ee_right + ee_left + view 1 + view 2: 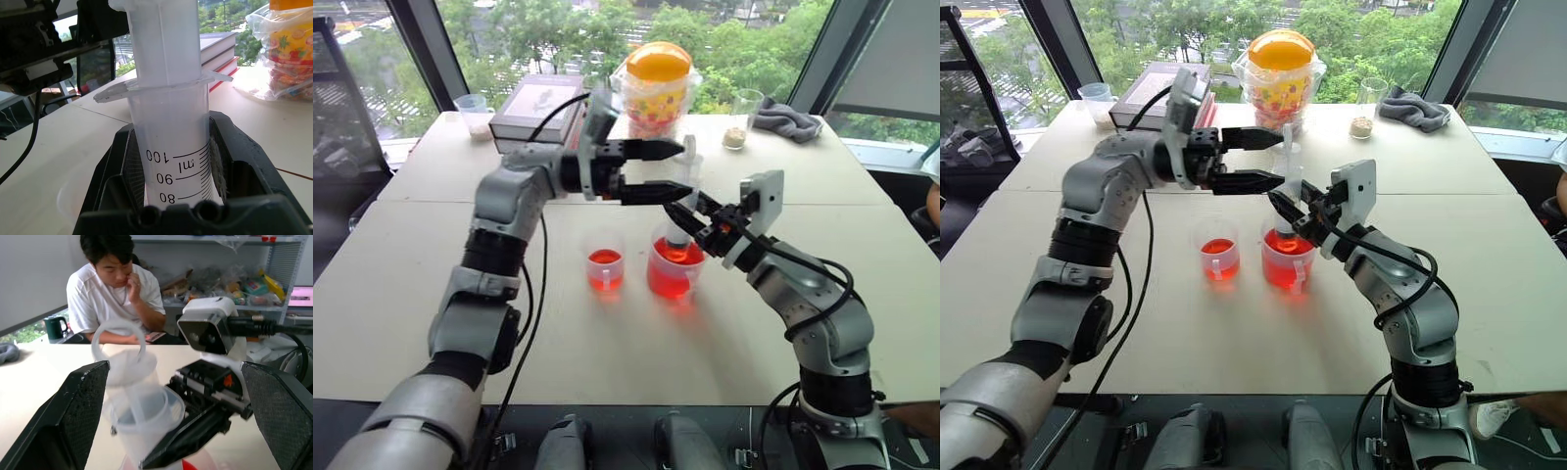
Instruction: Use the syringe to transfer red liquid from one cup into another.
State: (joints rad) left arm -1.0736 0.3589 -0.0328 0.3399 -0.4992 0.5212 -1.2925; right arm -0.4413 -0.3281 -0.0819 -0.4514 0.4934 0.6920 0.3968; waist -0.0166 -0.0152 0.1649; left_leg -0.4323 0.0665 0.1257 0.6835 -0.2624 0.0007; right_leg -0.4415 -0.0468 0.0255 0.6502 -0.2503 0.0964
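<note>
Beige table: small cup and large handled cup with red liquid near centre; books, snack bag, glass, grey cloth along far edge.

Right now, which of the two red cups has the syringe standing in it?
The wider handled cup, the one nearer the right arm. The syringe stands upright in it; the narrower cup beside it holds only red liquid.

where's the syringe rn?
Head views: syringe stands upright mid-table, tip in the handled cup, gripped by the right hand.
</note>
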